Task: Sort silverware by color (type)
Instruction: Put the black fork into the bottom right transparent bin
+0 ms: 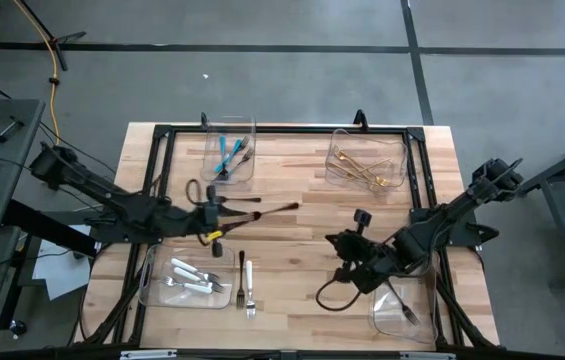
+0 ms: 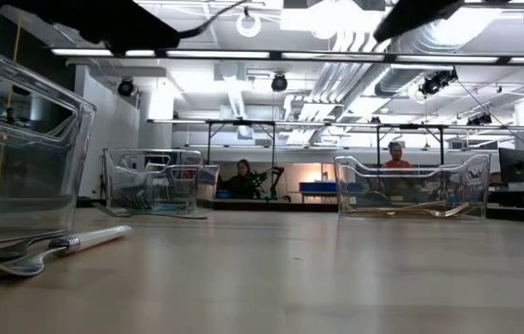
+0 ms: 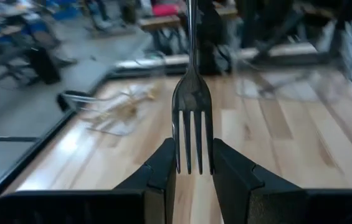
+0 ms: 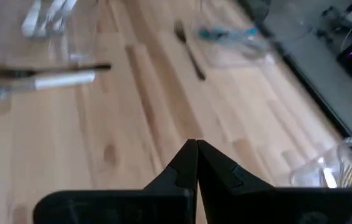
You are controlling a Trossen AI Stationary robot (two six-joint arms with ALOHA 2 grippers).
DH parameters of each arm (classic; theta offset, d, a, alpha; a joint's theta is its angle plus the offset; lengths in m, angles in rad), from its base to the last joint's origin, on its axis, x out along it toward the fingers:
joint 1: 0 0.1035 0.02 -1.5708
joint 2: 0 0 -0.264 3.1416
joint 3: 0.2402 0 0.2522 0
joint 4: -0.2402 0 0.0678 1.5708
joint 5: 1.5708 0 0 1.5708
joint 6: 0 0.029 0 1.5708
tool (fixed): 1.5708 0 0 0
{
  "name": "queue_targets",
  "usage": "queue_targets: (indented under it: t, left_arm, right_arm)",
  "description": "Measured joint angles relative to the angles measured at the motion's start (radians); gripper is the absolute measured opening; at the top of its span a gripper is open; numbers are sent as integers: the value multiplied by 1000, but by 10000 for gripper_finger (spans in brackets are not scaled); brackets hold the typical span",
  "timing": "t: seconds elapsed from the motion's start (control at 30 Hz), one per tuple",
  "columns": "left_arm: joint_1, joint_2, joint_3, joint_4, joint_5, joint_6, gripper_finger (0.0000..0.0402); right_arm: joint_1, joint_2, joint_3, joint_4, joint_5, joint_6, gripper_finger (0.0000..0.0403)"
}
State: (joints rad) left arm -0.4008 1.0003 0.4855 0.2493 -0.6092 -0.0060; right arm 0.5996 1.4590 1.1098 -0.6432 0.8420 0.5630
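We see the left gripper (image 3: 194,163) over the middle of the wooden table (image 1: 292,240), its two dark fingers (image 3: 163,171) clamped on the tine end of a dark steel fork (image 3: 192,124); the handle runs out of the left wrist view, so its far end is cut off there. From above, that fork (image 1: 272,209) shows only as a thin dark line pointing toward the table's centre, and the fingertips stand out against the wood.

The right gripper (image 4: 195,163) hangs over bare wood on the right half, its jaws pressed together with nothing between them.

The rest of the silverware is sorted in part: teal-handled pieces (image 1: 226,155) in the clear plastic bin at the far left (image 1: 250,135), gold pieces (image 1: 364,170) in the clear bin at the far right (image 1: 399,150), white-handled pieces (image 1: 190,277) in the clear near-left bin (image 1: 150,262). A white-handled fork (image 1: 250,285) and a dark utensil (image 1: 242,264) lie loose on the table just beside that bin. A clear near-right bin (image 1: 392,320) holds one dark fork (image 1: 408,313), partly hidden by the right arm.

In the low view both arms are mere dark shapes at the upper edge, and the bins' contents are hard to make out. We can read no writing or labels anywhere.
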Motion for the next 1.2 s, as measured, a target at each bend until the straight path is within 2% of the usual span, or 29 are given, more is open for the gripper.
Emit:
queue_targets:
  t: [0.13, 0.3, 0.47, 0.57, 0.7, 0.83, 1.0, 1.2]
  left_arm:
    - [-32, -14, -42, 48, -81, -26, 70]
    - [-38, 3, -44, 53, -107, -35, 72]
    - [-38, 3, -44, 56, -109, -9, 72]
    - [-38, 3, -44, 64, -109, 8, 72]
    - [-38, 3, -44, 63, -111, 17, 72]
    - [-38, 3, -44, 63, -112, 17, 72]
    - [-38, 3, -44, 63, -114, 17, 72]
    - [-38, 3, -44, 63, -138, 18, 72]
  right_arm:
    - [-56, 0, -67, 228, 27, -126, 0]
    - [-169, 1, -255, 730, -102, -295, 17]
    - [-283, 2, -449, 1391, -313, -410, 82]
    - [-332, 2, -517, 1635, -404, -402, 132]
    - [-358, 0, -537, 1669, -454, -381, 192]
    - [-358, 13, -536, 1627, -454, -358, 228]
    - [-358, 42, -536, 1625, -442, -338, 238]
    - [-358, 47, -536, 1628, -374, -297, 239]
